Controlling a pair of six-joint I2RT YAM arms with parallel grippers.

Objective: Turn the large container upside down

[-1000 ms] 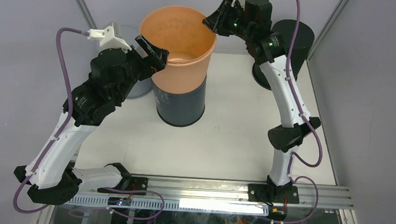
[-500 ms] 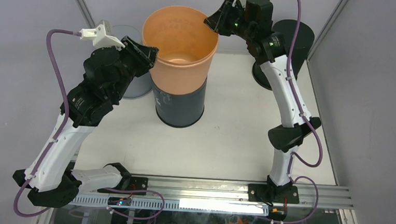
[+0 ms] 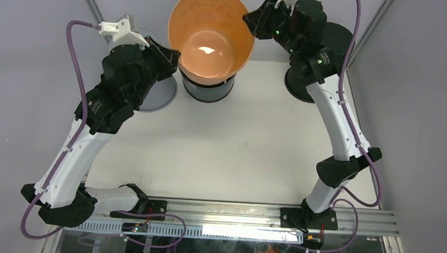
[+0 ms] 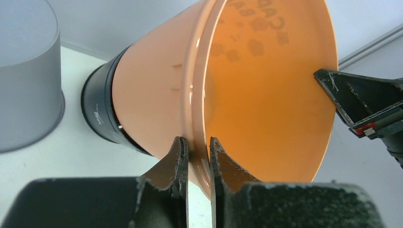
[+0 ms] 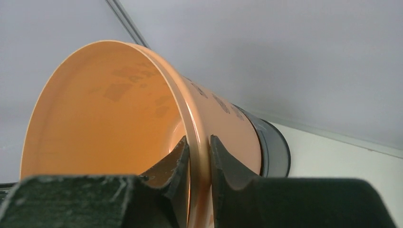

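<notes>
Tilt is building: the orange bucket, nearly upright a second ago, is now leaning at the far side of the table with its mouth swinging toward the arms, so the flip is starting but far from done. The left gripper and right gripper are pinching opposite sides of its thin rim, jaws narrow on the plastic. Light is gleaming off its smooth, tapered wall, and a black pot is sleeving its base.

a white table stands between plain grey walls.
</notes>
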